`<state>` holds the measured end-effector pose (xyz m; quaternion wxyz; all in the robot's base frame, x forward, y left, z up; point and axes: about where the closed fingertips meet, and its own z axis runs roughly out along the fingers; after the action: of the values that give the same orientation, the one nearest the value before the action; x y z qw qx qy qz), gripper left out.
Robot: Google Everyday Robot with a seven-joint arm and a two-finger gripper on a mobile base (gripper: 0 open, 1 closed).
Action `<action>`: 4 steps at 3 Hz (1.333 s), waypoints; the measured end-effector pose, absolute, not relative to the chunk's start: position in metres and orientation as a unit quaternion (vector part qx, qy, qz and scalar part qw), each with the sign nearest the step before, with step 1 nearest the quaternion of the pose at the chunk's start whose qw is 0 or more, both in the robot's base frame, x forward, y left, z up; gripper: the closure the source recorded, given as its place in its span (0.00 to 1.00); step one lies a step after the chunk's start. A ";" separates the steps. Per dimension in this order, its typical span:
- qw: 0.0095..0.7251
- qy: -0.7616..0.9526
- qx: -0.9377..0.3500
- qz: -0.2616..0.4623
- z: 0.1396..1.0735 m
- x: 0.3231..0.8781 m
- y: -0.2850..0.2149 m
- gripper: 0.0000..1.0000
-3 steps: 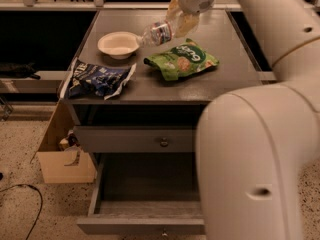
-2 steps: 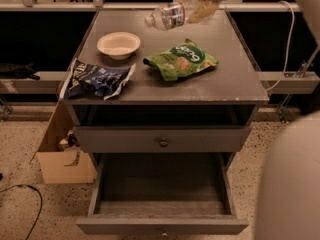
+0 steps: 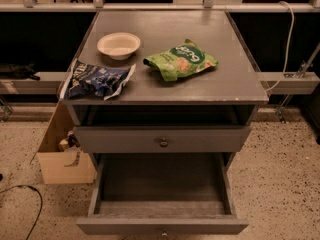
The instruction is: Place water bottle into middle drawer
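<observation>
Water bottle and gripper are both out of shot, so the gripper's grip cannot be told. The middle drawer [image 3: 162,184] stands pulled open with no bottle inside; placing it remains, by appearances, still to do. A white bowl [image 3: 118,45] and green snack bag [image 3: 181,60] sit on the cabinet top [image 3: 200,24].

Grey middle drawer [image 3: 162,184] pulled open; gripper jaws out of view.

Lab or workshop-type room is suggested: a grey drawer cabinet [image 3: 225,79] is set on a speckled hard floor [image 3: 285,174], w/ metal rails [image 3: 160,7] behind, a white cable [image 3: 289,39], a black cord [image 3: 22,186] and a cardboard box [image 3: 65,166]. Gripper is out of view.
</observation>
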<state>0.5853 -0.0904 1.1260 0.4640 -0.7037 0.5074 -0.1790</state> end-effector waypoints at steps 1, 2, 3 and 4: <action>0.505 0.489 -0.690 -0.174 1.147 0.537 -0.056 1.00; 0.507 0.486 -0.690 -0.175 1.150 0.537 -0.053 1.00; 0.511 0.483 -0.691 -0.168 1.151 0.546 -0.043 1.00; 0.490 0.491 -0.706 -0.143 1.125 0.527 -0.040 1.00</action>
<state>0.5273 -0.0397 1.1254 0.4896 -0.7061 0.4914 -0.1426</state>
